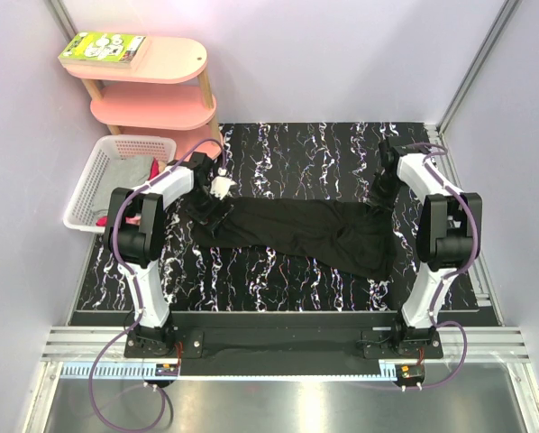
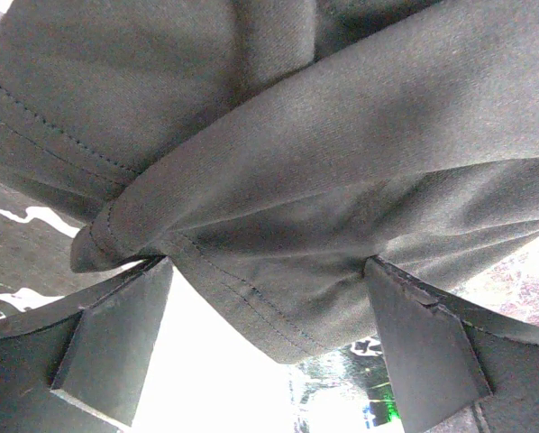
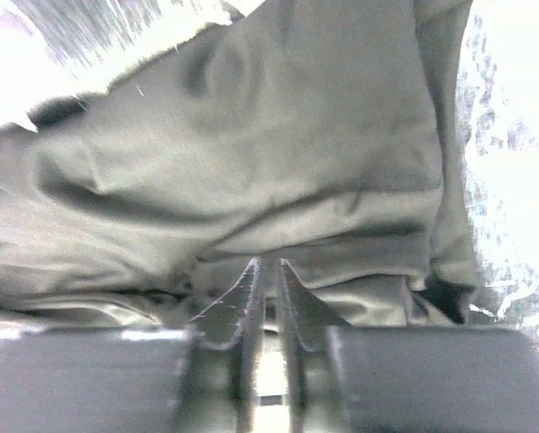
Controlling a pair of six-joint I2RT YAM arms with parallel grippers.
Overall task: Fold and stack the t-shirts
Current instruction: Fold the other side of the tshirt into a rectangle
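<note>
The black t-shirt lies stretched in a rumpled band across the black marbled table, print hidden. My left gripper is over the shirt's left end. In the left wrist view its jaws stand wide open, and a hemmed fold of the black cloth rests across the fingertips. My right gripper is at the shirt's right end. In the right wrist view its fingers are nearly closed above bunched black cloth. A grey shirt and a red one lie in the basket.
The white lattice basket stands on the table at its back left, beside my left arm. A pink three-tier shelf with a green book stands behind it. Pale walls enclose the table on three sides.
</note>
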